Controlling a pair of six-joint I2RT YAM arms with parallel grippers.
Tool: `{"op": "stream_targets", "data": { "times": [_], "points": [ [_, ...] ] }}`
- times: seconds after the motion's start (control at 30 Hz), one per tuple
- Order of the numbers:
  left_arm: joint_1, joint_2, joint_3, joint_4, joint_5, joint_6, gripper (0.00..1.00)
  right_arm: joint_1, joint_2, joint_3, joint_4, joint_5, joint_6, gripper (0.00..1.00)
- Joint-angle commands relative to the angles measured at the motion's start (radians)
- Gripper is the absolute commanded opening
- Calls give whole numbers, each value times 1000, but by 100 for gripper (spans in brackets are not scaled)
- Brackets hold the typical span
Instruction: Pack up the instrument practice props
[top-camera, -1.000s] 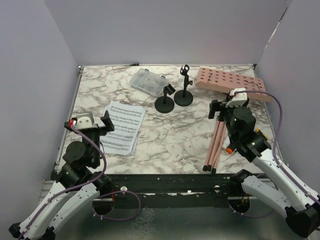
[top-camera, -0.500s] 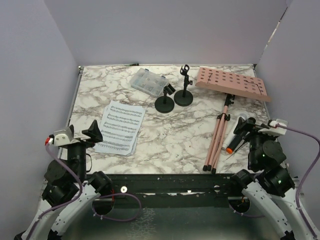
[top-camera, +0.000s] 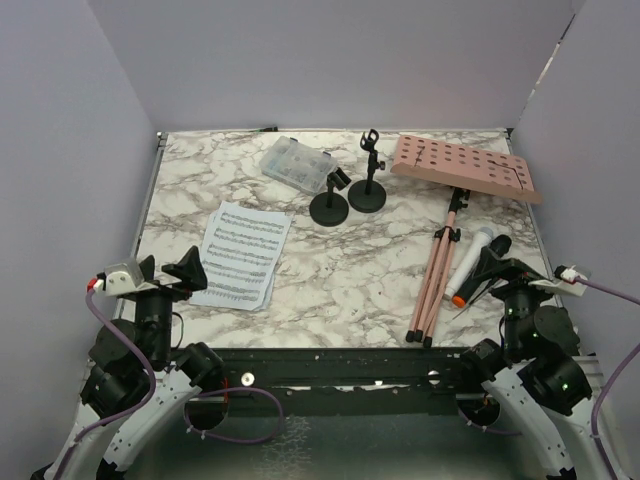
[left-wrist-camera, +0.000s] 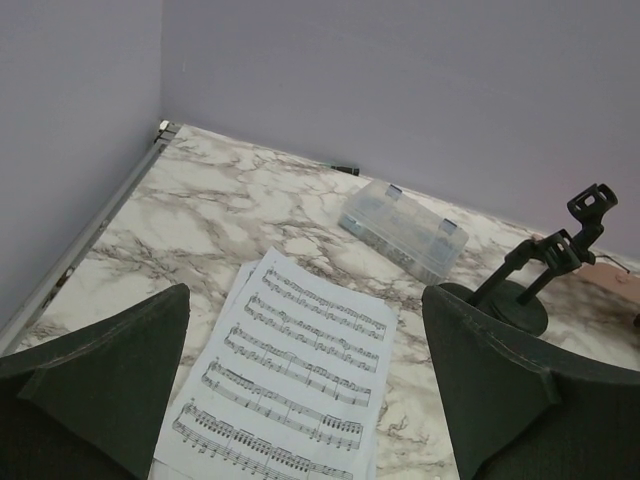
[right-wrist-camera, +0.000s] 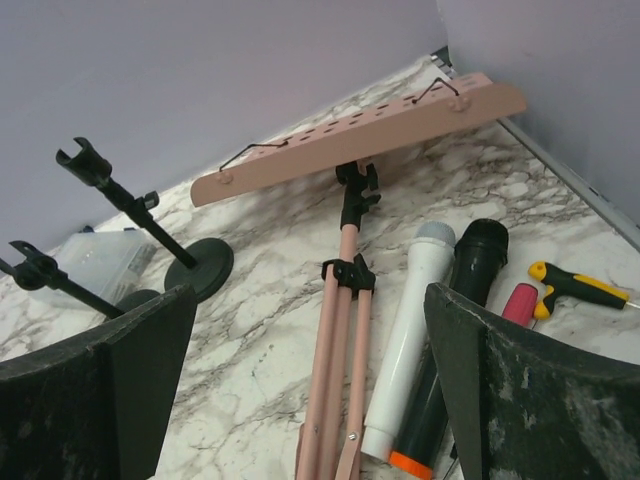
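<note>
The pink perforated board (top-camera: 465, 168) lies at the back right with its thin pink legs (top-camera: 436, 285) folded and stretched toward the near edge. A white microphone (top-camera: 468, 265) and a black microphone (top-camera: 497, 247) lie side by side just right of the legs. Two black round-based mic holders (top-camera: 329, 205) (top-camera: 366, 195) stand mid-table at the back. White sheet-music pages (top-camera: 240, 256) lie flat on the left. My left gripper (top-camera: 165, 272) hovers open at the pages' near-left corner. My right gripper (top-camera: 503, 270) stands open just near the microphones (right-wrist-camera: 410, 340), holding nothing.
A clear plastic box (top-camera: 298, 165) sits behind the mic holders. A yellow-and-black screwdriver (right-wrist-camera: 575, 285) and a small pink item (right-wrist-camera: 518, 300) lie right of the microphones, by the table's right edge. Walls enclose three sides.
Both arms have drawn back toward the near edge. The right arm left the stand's legs and moved to the near right corner, uncovering the two microphones. Both grippers stayed open.
</note>
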Motion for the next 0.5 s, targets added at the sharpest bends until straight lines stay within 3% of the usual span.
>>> {"op": "stream_targets", "data": {
  "times": [0.0, 0.17, 0.47],
  "points": [
    [3, -6, 1, -35, 51, -13, 99, -3, -53, -15, -91, 75, 148, 100],
    [3, -7, 16, -60, 51, -27, 99, -3, -26, -7, -140, 84, 232, 100],
    [3, -7, 4, -59, 64, -25, 99, -4, -52, -13, -138, 81, 225, 100]
  ]
}}
